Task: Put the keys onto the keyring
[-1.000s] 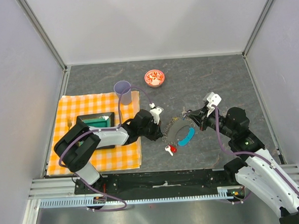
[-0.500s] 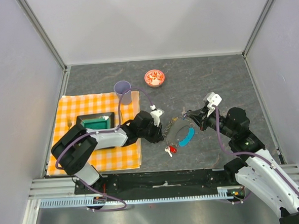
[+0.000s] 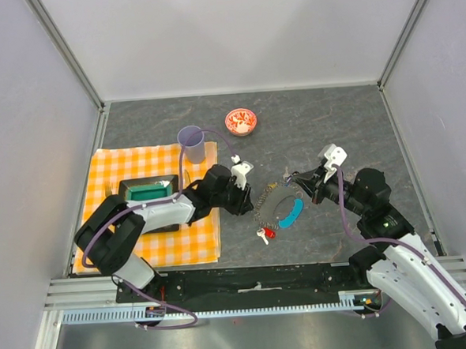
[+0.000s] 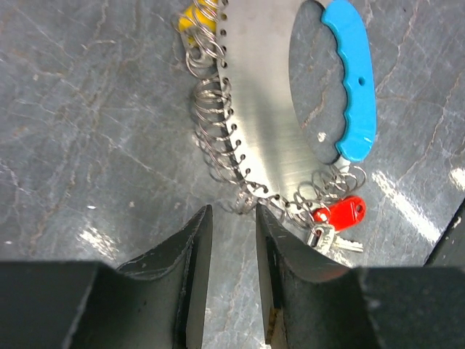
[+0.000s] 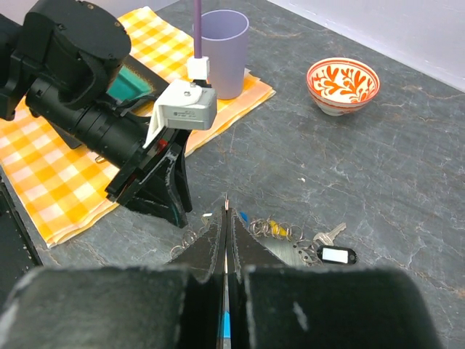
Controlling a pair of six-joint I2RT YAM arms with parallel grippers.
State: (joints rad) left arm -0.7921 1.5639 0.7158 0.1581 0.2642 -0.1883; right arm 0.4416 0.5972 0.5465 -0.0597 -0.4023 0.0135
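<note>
1. Between the arms lies the keyring (image 4: 258, 123), its top cut off in the left wrist view.
2. Left gripper (image 4: 232, 214) parted, empty, just beside its coils.
3. Right gripper (image 5: 226, 211) pinched closed; whether it grips anything is hidden.

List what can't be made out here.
- Left wrist view: the yellow key and the keyring are both cut off by the top edge.
- Right wrist view: the right gripper hides the keyring's middle, and it is unclear whether it pinches anything.
- Top view: the keys are too small to count.
</note>
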